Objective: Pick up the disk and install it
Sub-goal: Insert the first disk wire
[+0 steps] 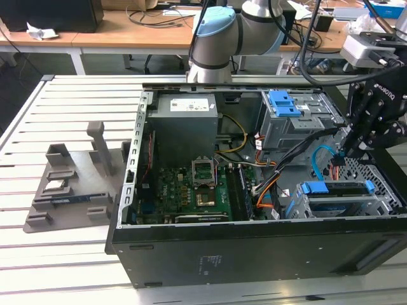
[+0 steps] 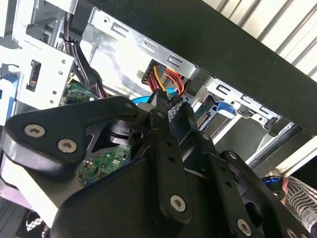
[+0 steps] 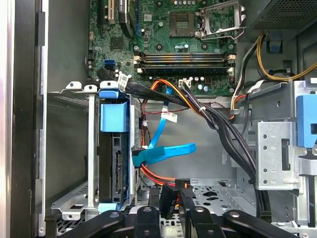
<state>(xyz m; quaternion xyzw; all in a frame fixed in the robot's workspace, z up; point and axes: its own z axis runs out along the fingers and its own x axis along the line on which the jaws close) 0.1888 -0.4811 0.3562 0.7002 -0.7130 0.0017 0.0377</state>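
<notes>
The disk [image 3: 118, 171] sits inside the lower drive cage [image 3: 74, 198] of the open computer case, its blue rail tab [image 3: 114, 118] facing out. The exterior view shows the disk [image 1: 346, 189] in the cage at the case's near right corner. My black gripper [image 1: 341, 154] hangs just above and behind that cage. In both wrist views it is part open around a black power connector [image 3: 171, 194] with red, orange and yellow wires [image 2: 166, 79]. In the first wrist view the gripper [image 3: 172, 207] stands open around the plug a short way from the disk's connector edge. In the second wrist view the gripper [image 2: 168, 111] has it between its parted tips.
A blue data cable [image 3: 166, 151] and black cable bundles [image 3: 213, 119] cross the space beside the cage. A second cage with a blue tab [image 1: 284, 103] stands at the back right. The motherboard [image 1: 191, 190] lies mid-case. A grey slotted stand [image 1: 70, 184] rests outside at the exterior view's left.
</notes>
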